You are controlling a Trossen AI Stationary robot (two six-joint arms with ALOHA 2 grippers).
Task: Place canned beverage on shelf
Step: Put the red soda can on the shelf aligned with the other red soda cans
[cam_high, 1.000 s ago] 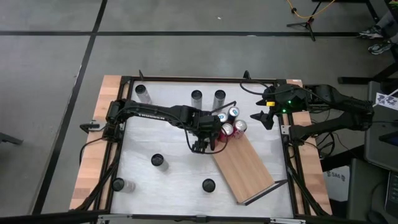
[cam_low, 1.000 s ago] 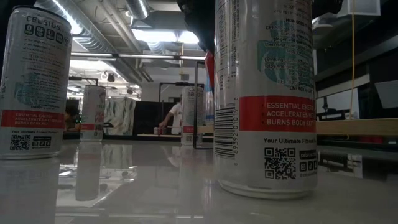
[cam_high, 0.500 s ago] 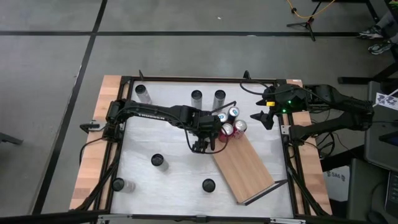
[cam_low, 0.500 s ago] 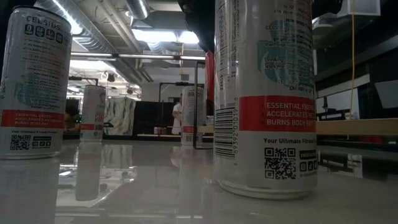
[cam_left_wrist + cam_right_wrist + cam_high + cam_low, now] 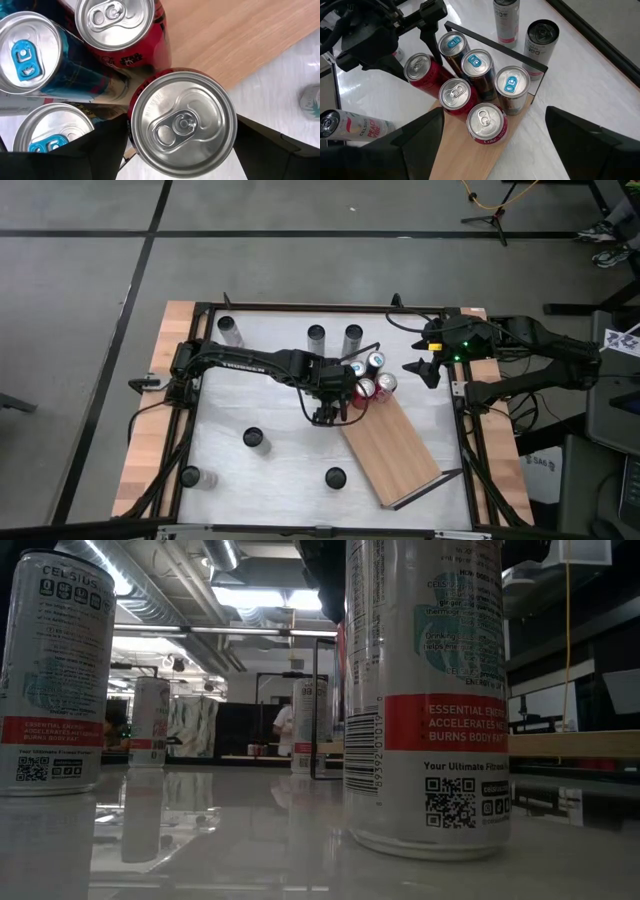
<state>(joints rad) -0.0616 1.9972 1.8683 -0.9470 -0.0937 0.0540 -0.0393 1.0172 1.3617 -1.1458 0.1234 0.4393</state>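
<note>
Left gripper: the left gripper [image 5: 322,416] sits at the far left end of the shelf [image 5: 395,450], fingers [image 5: 107,147] spread wide on either side of a red can [image 5: 182,120]; the can fills the gap and looks gripped, standing at the shelf's edge.
Cluster: five more cans [image 5: 472,80] stand packed on that same far end of the board, against its black wire rail [image 5: 492,45]; three have blue tabs.
Right gripper: the right gripper [image 5: 420,368] hangs at the surface's far right, jaws spread, holding nothing.
Writing: the big white can [image 5: 425,690] in the low view reads "ESSENTIAL ENERGY", "ACCELERATES", "BURNS BODY FAT", with a barcode and QR code; a can [image 5: 50,670] at left reads "CELSIUS".
Surface: white surface [image 5: 270,480], with single cans scattered across it.
Room: ceiling lights, ducts and a distant person [image 5: 283,725].
</note>
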